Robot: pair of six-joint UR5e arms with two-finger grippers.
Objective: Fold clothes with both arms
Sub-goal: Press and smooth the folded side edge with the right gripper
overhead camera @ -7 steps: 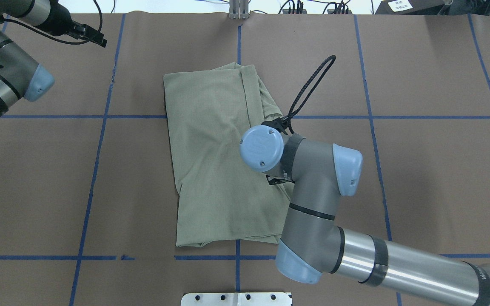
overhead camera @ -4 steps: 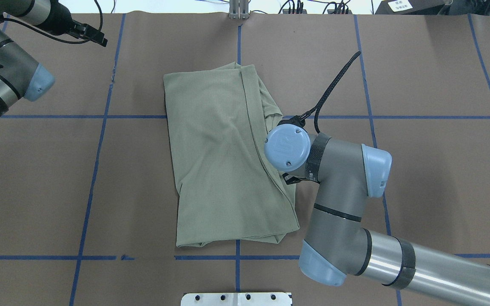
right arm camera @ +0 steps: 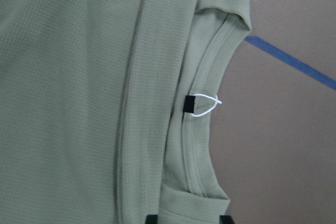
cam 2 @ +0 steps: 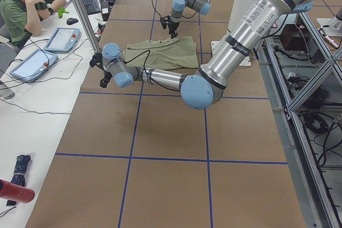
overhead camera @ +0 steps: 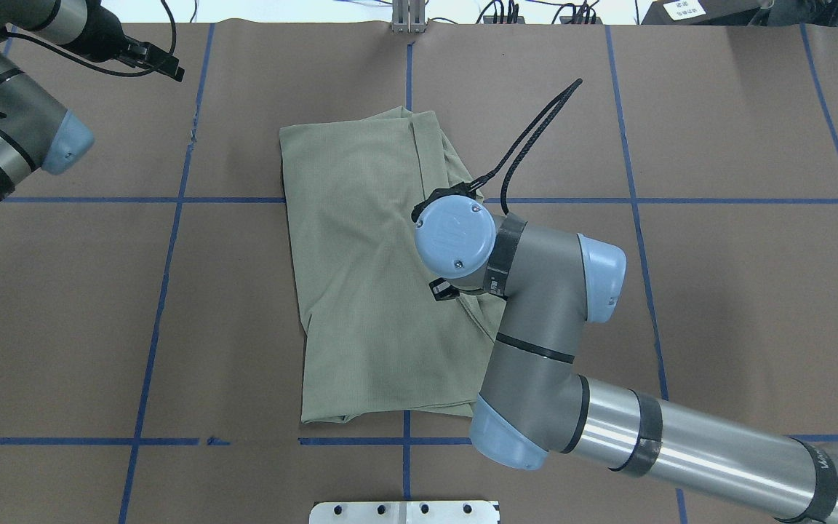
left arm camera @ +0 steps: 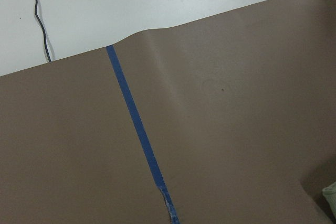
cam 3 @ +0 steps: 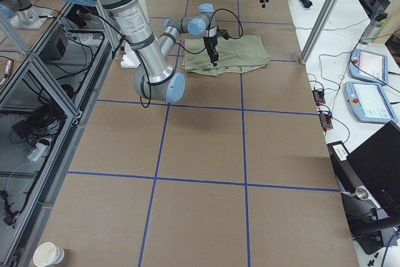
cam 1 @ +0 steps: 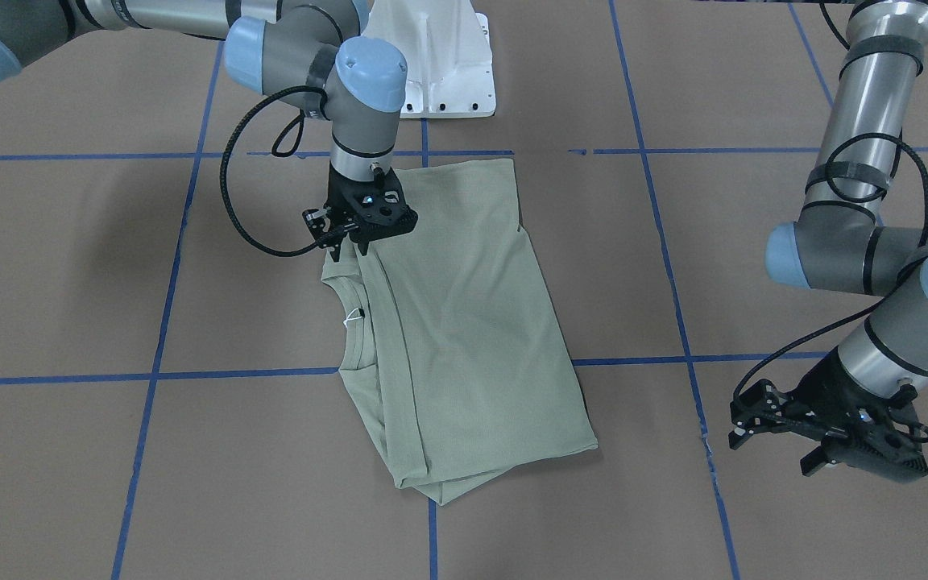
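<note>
Cloth lies where a second fold can reach it: the shirt rests flat in the middle of the tabletop. It is already doubled lengthwise into one long panel that runs from near to far. Its neckline and white tag string peek out along the right edge, beyond the folded-over layer.

We see the right pincer pointing straight down over that right edge, at the near side of the neckline. In its wrist view the two dark fingertips stand apart, with a ribbed band of the shirt between them. We read the jaws as parted and closed on nothing, since the cloth beneath lies unlifted. We judge that it sits there because the loose edge by the collar is what needs tidying or taking up before the panel is folded across.

The left pincer hangs over bare tabletop at the far left, well apart from the shirt. Its jaws are spread wide and empty, and we judge that it is parked out of the way.
</note>
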